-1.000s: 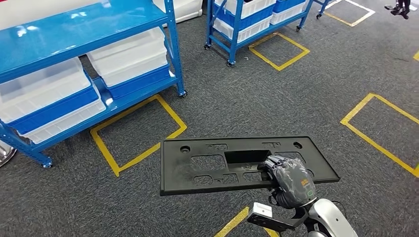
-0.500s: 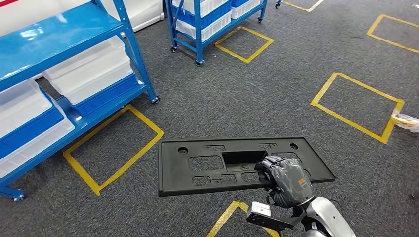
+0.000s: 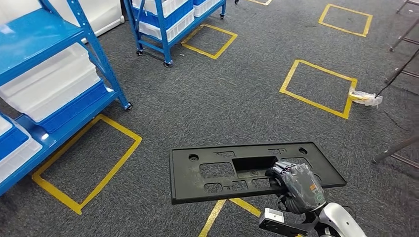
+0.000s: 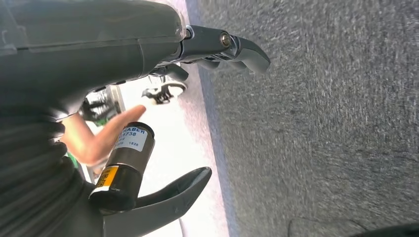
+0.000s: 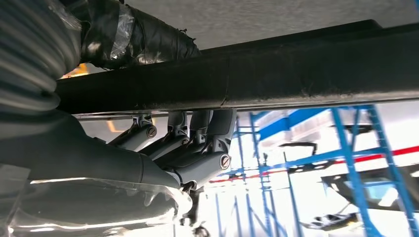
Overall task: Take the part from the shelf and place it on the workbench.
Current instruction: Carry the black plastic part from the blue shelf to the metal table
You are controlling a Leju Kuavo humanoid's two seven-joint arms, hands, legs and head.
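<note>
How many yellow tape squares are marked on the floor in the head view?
4: one beside the near blue shelf at, one by the far shelf, one mid-right, one at the top. A yellow strip under the held part may be another.

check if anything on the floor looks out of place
One thing: a small crumpled yellow and clear wrapper or tape wad lies on the grey carpet at the corner of a yellow-taped square, like litter. The black plastic panel sits level in the right hand.

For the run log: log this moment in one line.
phase: carrying | right hand: holds black panel flat | left hand: open | below: grey carpet | workbench: legs seen at right edge
</note>
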